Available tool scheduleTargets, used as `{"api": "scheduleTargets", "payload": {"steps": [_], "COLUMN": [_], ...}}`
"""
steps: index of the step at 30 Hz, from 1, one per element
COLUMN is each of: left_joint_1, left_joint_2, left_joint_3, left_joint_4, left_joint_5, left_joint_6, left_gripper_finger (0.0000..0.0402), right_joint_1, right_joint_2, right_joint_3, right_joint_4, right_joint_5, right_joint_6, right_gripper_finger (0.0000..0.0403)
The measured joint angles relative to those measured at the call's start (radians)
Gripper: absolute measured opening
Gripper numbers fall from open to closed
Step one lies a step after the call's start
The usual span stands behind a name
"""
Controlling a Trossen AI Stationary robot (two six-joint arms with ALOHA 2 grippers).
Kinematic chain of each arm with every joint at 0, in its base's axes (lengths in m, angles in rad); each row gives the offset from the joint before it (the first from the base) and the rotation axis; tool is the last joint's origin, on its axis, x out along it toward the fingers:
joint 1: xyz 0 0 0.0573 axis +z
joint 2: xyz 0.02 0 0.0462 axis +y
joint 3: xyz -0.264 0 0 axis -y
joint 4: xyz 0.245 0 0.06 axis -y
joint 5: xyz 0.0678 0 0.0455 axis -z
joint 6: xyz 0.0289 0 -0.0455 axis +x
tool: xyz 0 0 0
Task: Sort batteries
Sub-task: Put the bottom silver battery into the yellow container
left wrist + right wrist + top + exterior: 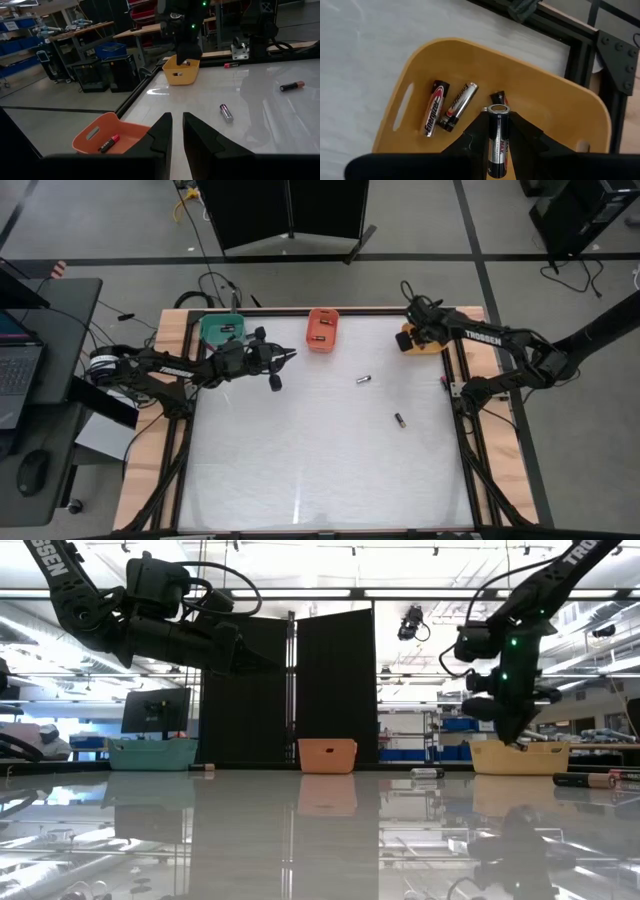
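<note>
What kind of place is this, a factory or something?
Probably a robotics lab or workshop: two arms work at a framed table, shelves with blue storage bins stand behind, and a laptop desk sits beside.

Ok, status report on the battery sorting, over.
Right hand shut on a battery, above the yellow bin. Left hand empty, near the orange bin. Four loose batteries on the table. Nothing blocking.

Bright, even light comes from ceiling strips (300, 592) in the low view. The glossy bench (320, 830) mirrors them and the bins like water. The overhead picture has mild glare; both wrist views blur at near fingers (160, 145)
</note>
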Motion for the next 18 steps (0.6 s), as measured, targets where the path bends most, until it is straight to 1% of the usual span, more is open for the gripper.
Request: {"api": "scheduleTargets", "payload": {"steps": [5,9,18], "left_joint_1": [0.000,0.000,0.000], "left_joint_2": [0.000,0.000,0.000], "left_joint_3": [0.000,0.000,0.000], "left_joint_4": [0.000,0.000,-0.001], "left_joint_5": [0.000,0.000,0.000], "left_joint_6": [0.000,0.000,0.001], "left_gripper_finger": [0.0051,0.0051,0.0051], "right_joint_1": [0.000,-0.001,-0.007], "right_joint_2": [0.000,0.000,0.000], "right_joint_3": [-0.035,-0.074,-0.108], "right_joint_4": [0.050,0.098,0.174], "right_joint_5": [0.000,-0.026,-0.027], "right_joint_6": [0.003,0.006,0.007], "right_gripper_finger": [0.0064,0.0063,0.0067]}}
